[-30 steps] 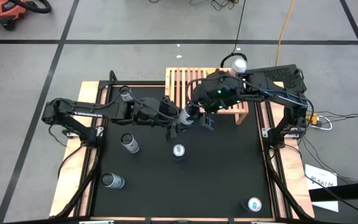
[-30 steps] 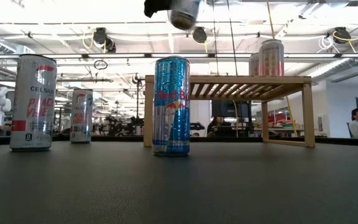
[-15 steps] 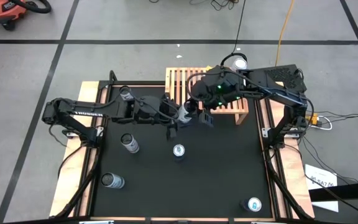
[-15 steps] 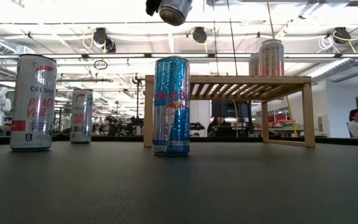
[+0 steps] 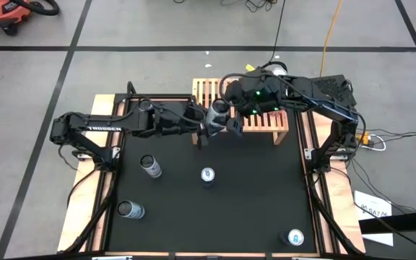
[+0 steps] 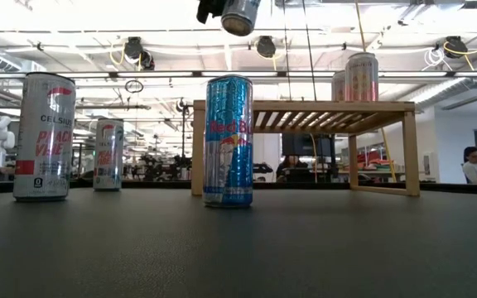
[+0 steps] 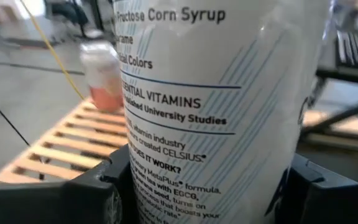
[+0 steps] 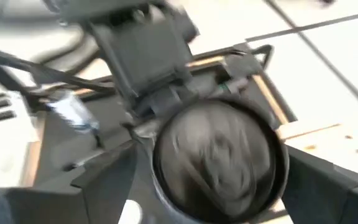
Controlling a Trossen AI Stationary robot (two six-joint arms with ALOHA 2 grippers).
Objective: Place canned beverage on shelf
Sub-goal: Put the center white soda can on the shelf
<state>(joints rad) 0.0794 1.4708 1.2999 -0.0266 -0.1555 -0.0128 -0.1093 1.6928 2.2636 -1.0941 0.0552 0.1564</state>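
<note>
A white Celsius can (image 5: 219,113) is held in the air at the near edge of the light-wood slatted shelf (image 5: 205,92). My left gripper (image 5: 212,121) is shut on it and reaches in from the table's left. The can fills the left wrist view (image 7: 216,106) and shows at the top of the low view (image 6: 240,14). My right gripper (image 5: 232,123) is open. Its fingers (image 8: 107,180) stand on either side of the can's round end (image 8: 219,158). Whether they touch it I cannot tell. A can (image 5: 278,74) stands on the shelf's far right part. My left gripper pinches the can's printed side wall (image 7: 166,186) between its two fingers (image 7: 104,193), which lie across the can. The fingers come roughly level from the table's left. The can is lifted clear, tilted, with its round end toward my right gripper.
A blue Red Bull can (image 5: 207,175) stands mid-table. Celsius cans stand at the left (image 5: 149,166), near left (image 5: 131,210) and far left (image 5: 146,108), and a blue can at the near right (image 5: 295,237). In the low view two cans (image 6: 358,76) top the shelf (image 6: 305,106).
Both grippers have gone toward the table's far edge and the shelf. The can has travelled with my left gripper and stays clear of the table. My right gripper has kept close beside the can's end.
</note>
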